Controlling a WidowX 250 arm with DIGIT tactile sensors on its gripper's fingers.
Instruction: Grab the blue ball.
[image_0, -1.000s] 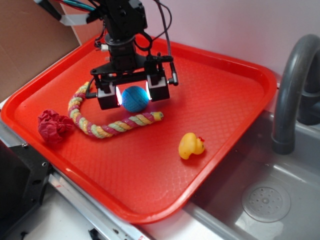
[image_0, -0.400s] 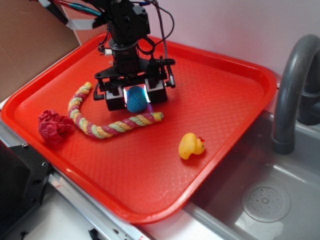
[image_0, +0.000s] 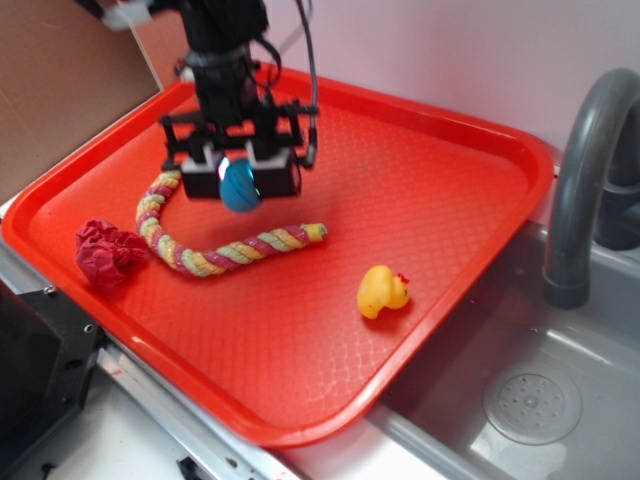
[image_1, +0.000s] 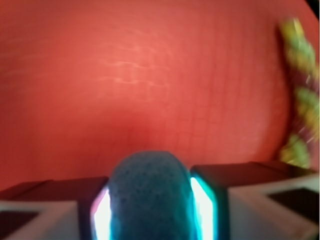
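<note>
Blue ball (image_0: 239, 186) sits clamped between the two pads of my WidowX gripper (image_0: 241, 180), the jaws closed down to the ball's width and pressing on both of its sides. From the exterior camera I see the ball held over the back-left part of the red tray (image_0: 440, 190), to the right of the upper end of the braided rope toy (image_0: 215, 252); whether its underside clears the tray surface or touches it, I cannot tell from this angle. My wrist camera confirms the hold: the ball (image_1: 149, 197) fills the bottom centre of the view, its knitted surface squeezed slightly between bright, lit pads (image_1: 102, 214) on either side, with the tray's textured red floor blurred beyond it and a stretch of the rope toy (image_1: 301, 95) along the right edge. Elsewhere on the tray, a dark red fabric wad (image_0: 109, 251) lies near the left rim beside the rope's bend, and a yellow rubber duck (image_0: 382, 291) stands well apart toward the front right. Off the tray to the right, I see a grey sink basin (image_0: 560, 350) with its curved faucet (image_0: 585, 170). A brown cardboard panel (image_0: 60, 90) leans behind the tray's left corner.
</note>
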